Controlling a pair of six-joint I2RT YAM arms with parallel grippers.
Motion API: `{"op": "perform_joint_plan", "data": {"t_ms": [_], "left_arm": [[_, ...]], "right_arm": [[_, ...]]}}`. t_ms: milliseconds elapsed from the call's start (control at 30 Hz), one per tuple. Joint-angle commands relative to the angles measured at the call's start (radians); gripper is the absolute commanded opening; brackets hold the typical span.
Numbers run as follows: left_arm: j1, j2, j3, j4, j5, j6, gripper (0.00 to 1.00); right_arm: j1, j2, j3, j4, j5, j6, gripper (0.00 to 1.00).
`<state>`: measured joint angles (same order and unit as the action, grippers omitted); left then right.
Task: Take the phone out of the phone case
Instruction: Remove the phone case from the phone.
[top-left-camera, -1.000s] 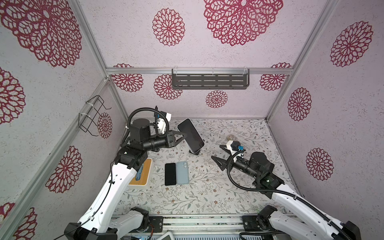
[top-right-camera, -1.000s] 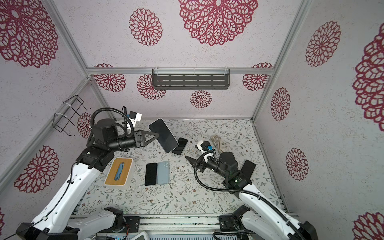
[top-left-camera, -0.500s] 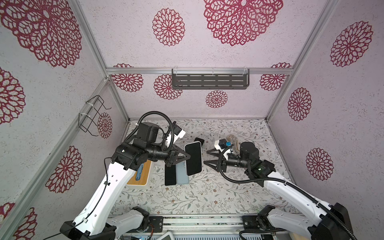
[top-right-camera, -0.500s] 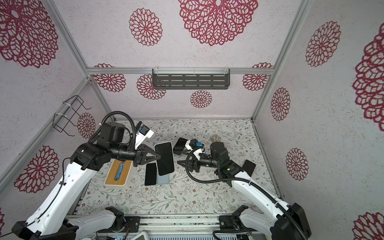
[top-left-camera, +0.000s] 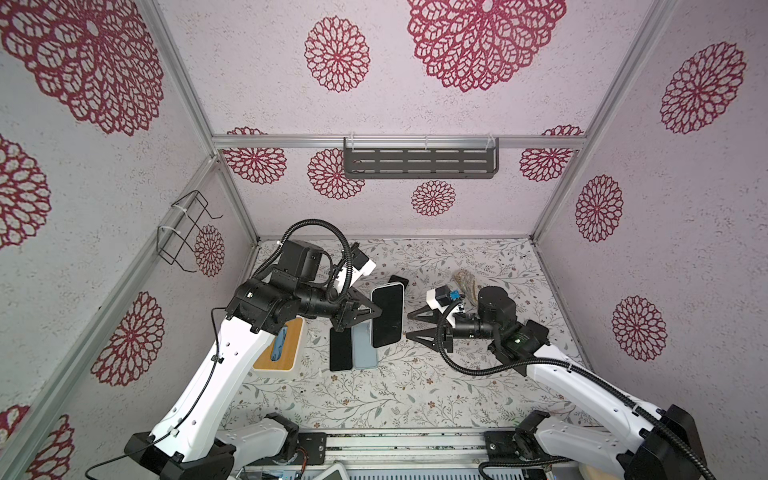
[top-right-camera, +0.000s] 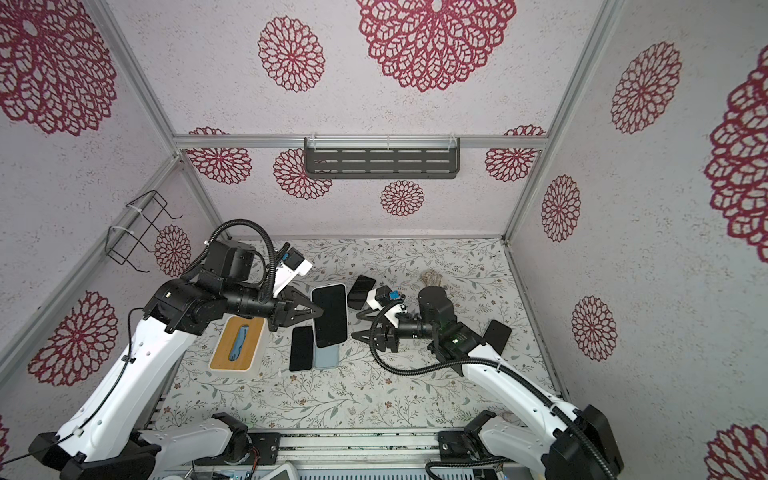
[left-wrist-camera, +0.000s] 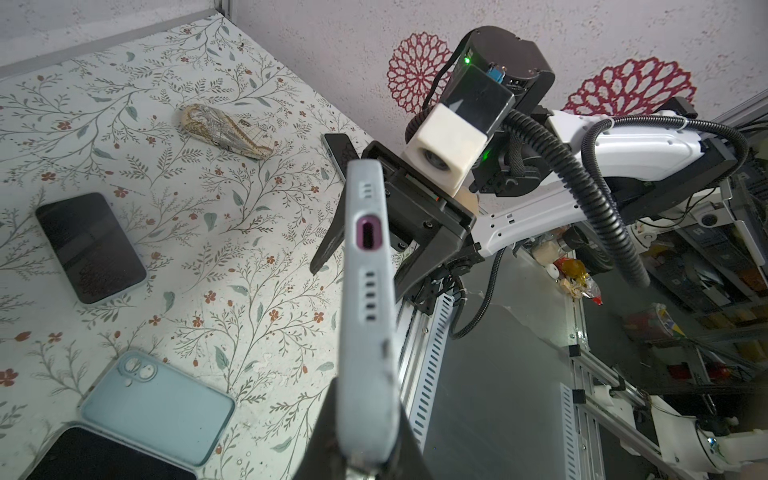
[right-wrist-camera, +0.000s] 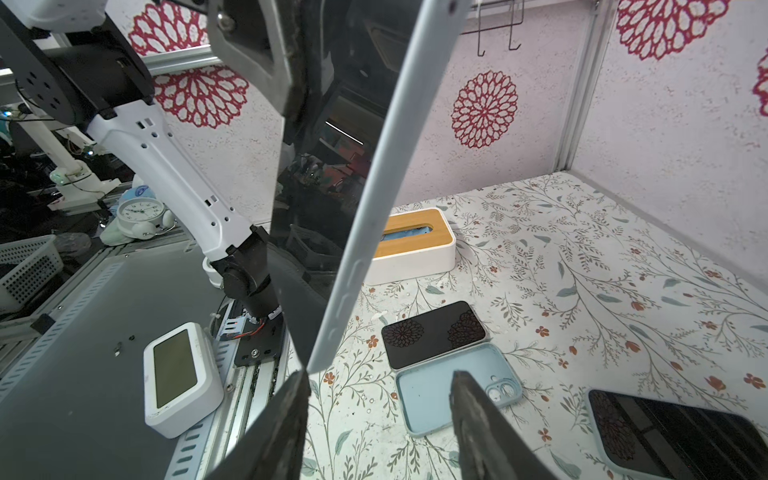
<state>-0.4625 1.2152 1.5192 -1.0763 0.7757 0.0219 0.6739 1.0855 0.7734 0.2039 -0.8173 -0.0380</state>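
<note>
The phone (top-left-camera: 387, 316) (top-right-camera: 329, 315), dark screen up, sits in a pale phone case and hangs above the middle of the table. My left gripper (top-left-camera: 376, 312) (top-right-camera: 320, 311) is shut on one long side of it. In the left wrist view the case's edge (left-wrist-camera: 368, 291) with its charging port stands straight out of my left gripper (left-wrist-camera: 361, 457). My right gripper (top-left-camera: 409, 326) (top-right-camera: 356, 326) is open just to the right of the phone. In the right wrist view the phone's long case edge (right-wrist-camera: 374, 208) comes down to one fingertip of the right gripper (right-wrist-camera: 380, 376); nothing lies between the jaws.
Under the held phone lie an empty pale blue case (top-left-camera: 365, 347) and a bare black phone (top-left-camera: 340, 351). A wood-topped tissue box (top-left-camera: 279, 345) stands to the left. More phones (top-left-camera: 399, 280) (top-right-camera: 497, 334) and a crumpled bag (top-left-camera: 465, 282) lie behind and right.
My left arm has carried the phone toward me over the table's middle and levelled it. My right arm has swung left up to the phone, its jaws narrowing somewhat.
</note>
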Motion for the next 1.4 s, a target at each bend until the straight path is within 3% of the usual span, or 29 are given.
{"op": "perform_joint_plan", "data": {"t_ms": [0,567,767,900,1000,1367], "left_arm": [[-0.008,0.007,0.036,0.028,0.033,0.041,0.0],[-0.033,0.032,0.067,0.032,0.014,0.047,0.0],[-0.032,0.033,0.066,0.04,0.03,0.042,0.0],[-0.032,0.037,0.059,0.046,0.036,0.041,0.0],[-0.032,0.037,0.05,0.047,0.029,0.044,0.0],[-0.032,0.037,0.03,0.062,0.036,0.05,0.0]], "right_arm": [[0.019,-0.005,-0.001,0.027,-0.032,-0.029,0.56],[0.059,0.008,-0.021,0.026,-0.023,-0.055,0.46],[0.061,-0.001,-0.024,0.038,-0.023,-0.052,0.38],[0.061,0.001,-0.025,0.048,-0.023,-0.044,0.39],[0.061,-0.009,-0.031,0.056,-0.022,-0.039,0.46],[0.06,-0.014,-0.032,0.076,-0.026,-0.02,0.44]]}}
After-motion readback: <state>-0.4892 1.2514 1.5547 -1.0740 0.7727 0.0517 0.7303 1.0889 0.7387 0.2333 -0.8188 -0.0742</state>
